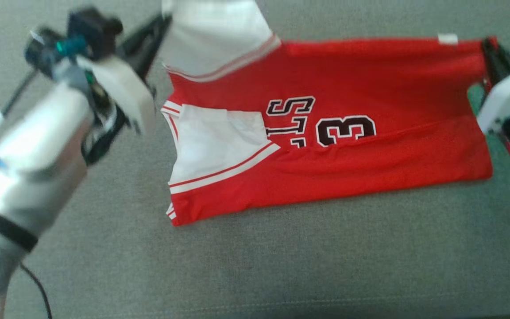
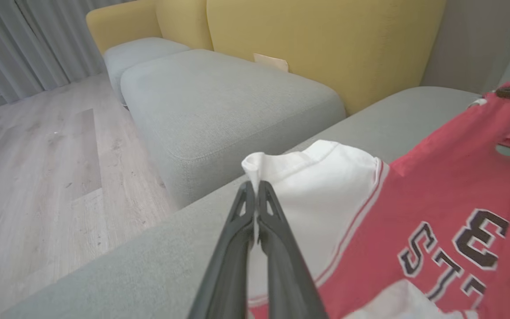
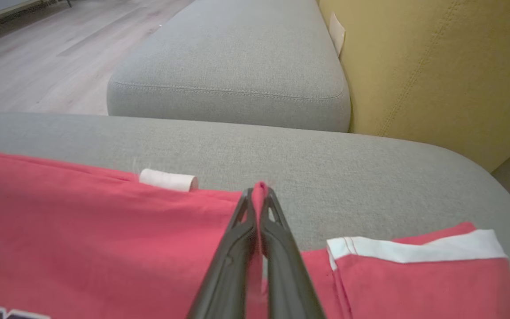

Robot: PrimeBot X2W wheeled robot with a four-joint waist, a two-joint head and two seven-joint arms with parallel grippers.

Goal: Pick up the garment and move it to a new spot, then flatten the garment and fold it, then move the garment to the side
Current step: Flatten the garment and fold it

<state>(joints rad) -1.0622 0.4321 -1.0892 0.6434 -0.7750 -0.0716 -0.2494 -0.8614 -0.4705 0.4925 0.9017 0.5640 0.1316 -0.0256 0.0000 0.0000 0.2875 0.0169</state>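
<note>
Garment (image 1: 370, 88), a red jersey with white shoulder panels, is pinched at two far corners. The left gripper (image 2: 255, 186) is clamped tight on a white shoulder edge at the far left. The right gripper (image 3: 259, 191) is clamped on the red hem at the far right, near a small white tag (image 3: 168, 180). The jersey's far edge stretches between them, and its near part lies on the grey cushion (image 1: 237, 266), with a yellow sofa back (image 2: 326, 35) farther off.
</note>
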